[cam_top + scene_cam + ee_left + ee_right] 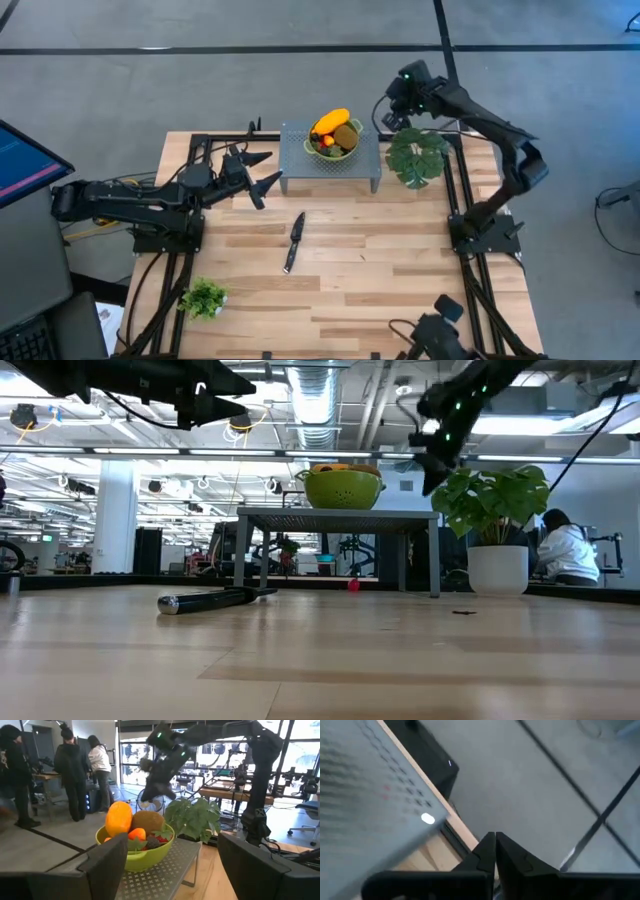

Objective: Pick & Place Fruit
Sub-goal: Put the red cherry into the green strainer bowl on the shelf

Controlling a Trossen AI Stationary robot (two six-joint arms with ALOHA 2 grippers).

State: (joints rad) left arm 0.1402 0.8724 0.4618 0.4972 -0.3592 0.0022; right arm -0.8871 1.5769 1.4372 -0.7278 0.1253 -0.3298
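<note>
The fruit (335, 133) sat heaped in a green bowl (345, 152) on a small perforated grey stand (300, 165) toward the far edge of the table (400, 260). The large yellow-orange piece (119, 818) lay on top beside the brown kiwi (147, 821), with small red and dark pieces below.

From the bowl, the right gripper (393, 112) hung at about two o'clock, just off the stand's far right corner, its fingers pressed together on nothing.

The left gripper (262, 170) stood at about eight o'clock, near the stand's left end, its fingers spread wide and pointed toward the bowl.

The yellow-orange piece's long axis ran roughly from eight to two o'clock, in line with both grippers. I judged them about equally near, the left readier.
</note>
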